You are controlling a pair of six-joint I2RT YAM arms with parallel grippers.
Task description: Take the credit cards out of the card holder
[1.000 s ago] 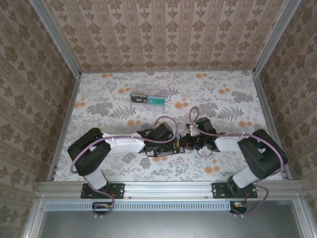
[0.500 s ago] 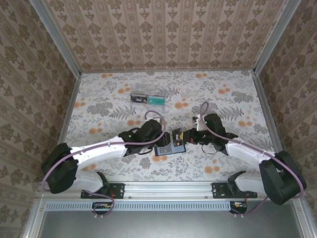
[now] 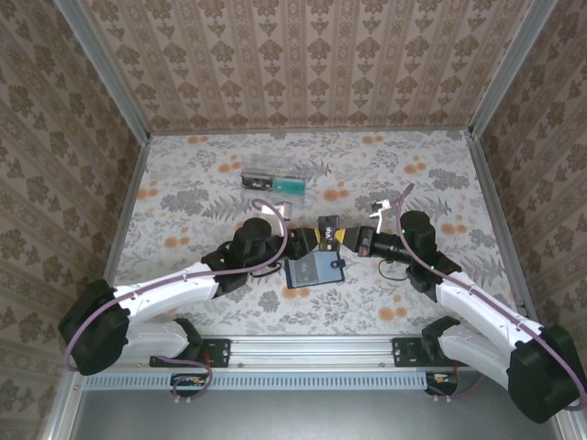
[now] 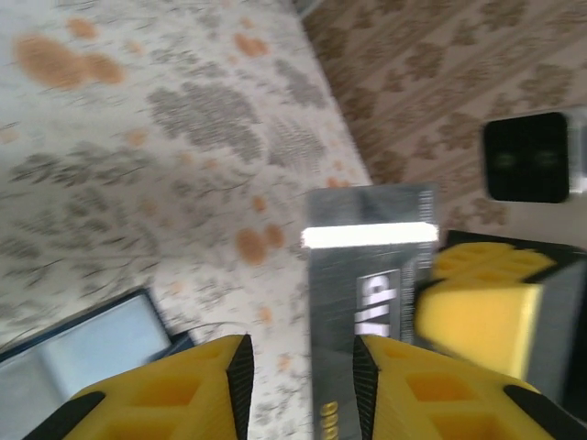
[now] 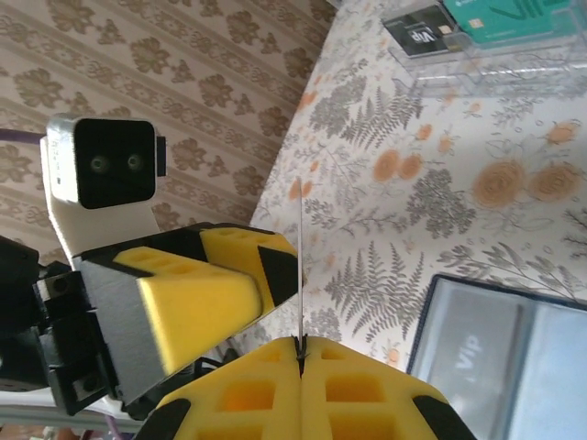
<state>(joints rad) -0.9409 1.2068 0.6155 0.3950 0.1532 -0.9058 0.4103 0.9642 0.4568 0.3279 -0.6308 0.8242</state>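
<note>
The card holder (image 3: 312,271) lies open on the table, grey-blue inner face up; its corner shows in the left wrist view (image 4: 83,341), and the right wrist view shows it (image 5: 514,339) with a "Vip" card still inside. My right gripper (image 3: 341,236) (image 5: 300,353) is shut on a dark grey credit card (image 3: 326,230), seen edge-on (image 5: 300,266) and held above the table. My left gripper (image 3: 301,240) (image 4: 298,367) is open right beside that card (image 4: 367,275), whose near edge reaches into the gap by the left gripper's right finger (image 4: 431,394).
A clear plastic box (image 3: 273,181) (image 5: 486,37) holding a black and a green card sits further back on the floral table. Patterned walls and metal rails enclose the table on three sides.
Both arms have risen. The right gripper has carried the card up, clear of the holder. The left gripper has moved alongside it.
</note>
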